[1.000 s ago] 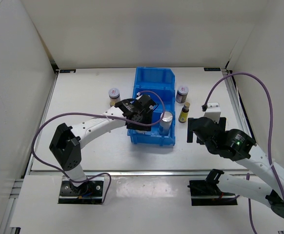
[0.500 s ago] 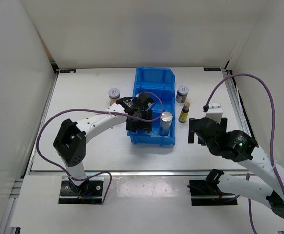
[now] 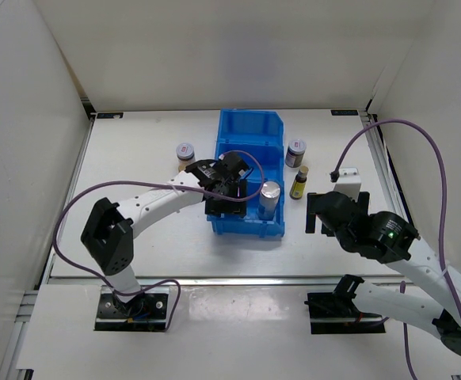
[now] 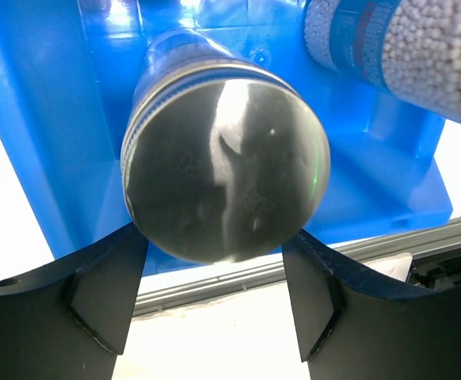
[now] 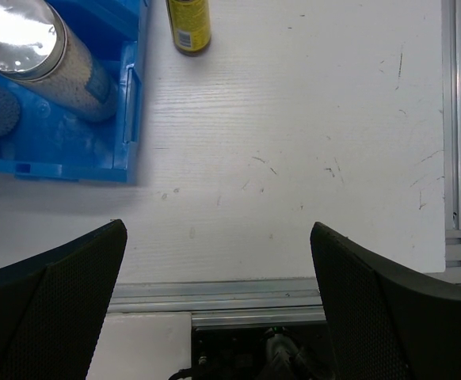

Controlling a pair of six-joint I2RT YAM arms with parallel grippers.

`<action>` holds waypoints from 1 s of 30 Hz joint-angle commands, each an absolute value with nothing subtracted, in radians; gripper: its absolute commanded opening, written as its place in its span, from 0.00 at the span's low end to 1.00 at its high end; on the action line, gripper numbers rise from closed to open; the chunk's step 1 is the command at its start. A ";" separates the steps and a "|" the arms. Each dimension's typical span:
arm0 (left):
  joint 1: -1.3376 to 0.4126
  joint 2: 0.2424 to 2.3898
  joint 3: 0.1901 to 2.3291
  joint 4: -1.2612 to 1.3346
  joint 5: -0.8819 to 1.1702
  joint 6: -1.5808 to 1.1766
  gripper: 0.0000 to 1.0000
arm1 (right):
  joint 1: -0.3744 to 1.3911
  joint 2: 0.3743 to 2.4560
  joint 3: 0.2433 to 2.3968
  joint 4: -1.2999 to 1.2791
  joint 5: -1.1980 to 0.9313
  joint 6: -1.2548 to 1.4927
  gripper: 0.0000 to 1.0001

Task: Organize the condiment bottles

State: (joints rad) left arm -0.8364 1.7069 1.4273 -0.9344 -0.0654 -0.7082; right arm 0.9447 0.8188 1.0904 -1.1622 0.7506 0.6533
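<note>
My left gripper (image 3: 229,195) is above the front compartment of the blue bin (image 3: 250,131). In the left wrist view it (image 4: 215,237) is open above a silver-topped pale cylinder (image 4: 225,174) standing in the bin. The second silver-topped cylinder (image 3: 271,194) stands in the same compartment to the right, and also shows in the left wrist view (image 4: 405,47) and the right wrist view (image 5: 32,47). One squat jar (image 3: 185,150) stands left of the bin and one (image 3: 295,149) right of it. One slim amber bottle (image 3: 299,184) stands by the bin's right wall. My right gripper (image 3: 333,210) is open and empty (image 5: 217,229).
White walls enclose the table on three sides. A metal rail (image 5: 294,297) runs along the near edge under my right gripper. Purple cables loop from both arms. The second amber bottle does not show in any view.
My left gripper has stayed over the bin's front compartment with only small shifts, and its elbow swung slightly. The right arm has hardly moved.
</note>
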 commanded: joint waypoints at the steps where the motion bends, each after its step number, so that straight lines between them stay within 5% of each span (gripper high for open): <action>1: -0.864 1.646 1.405 -0.963 -0.061 -0.741 0.78 | 0.945 0.801 1.129 -1.170 0.761 0.675 1.00; 30: -0.957 1.566 1.298 -0.963 -0.098 -0.836 0.77 | 0.945 0.792 1.111 -1.170 0.742 0.693 1.00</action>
